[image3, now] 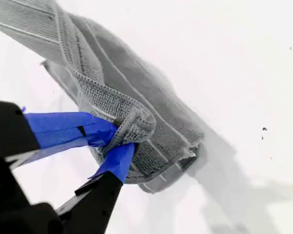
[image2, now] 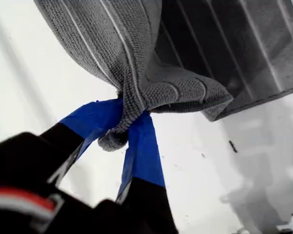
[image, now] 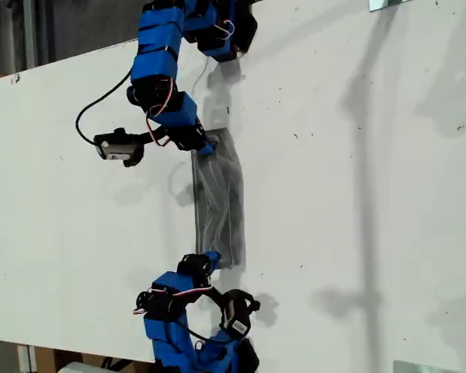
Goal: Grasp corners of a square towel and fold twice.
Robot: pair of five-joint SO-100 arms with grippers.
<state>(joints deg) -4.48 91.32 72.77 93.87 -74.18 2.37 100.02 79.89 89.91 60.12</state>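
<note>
Shut tight with my first end effector [image2: 122, 129] on a bunched corner [image2: 112, 140] of the towel [image2: 127, 48], blue jaws pressed against the cloth on both sides. Same with my second end effector [image3: 122, 139]: closed on another rounded corner [image3: 136, 124], layers of grey fabric trailing away from it.

Seen from the exterior view as a narrow grey strip [image: 217, 202], stretched between the two arms near the middle of the table [image: 373, 194]. Cannot tell from the wrist views which arm is which there.

Judged about halfway: doubled layers at both grips and the slim outline suggest one fold made or just being laid. Still left: flattening, then a second fold across the strip's length.

Plenty of bare table toward the exterior view's right for sweeping the cloth over. Less room toward the exterior view's left, with a black cable [image: 101, 101] looping beside the upper arm.
</note>
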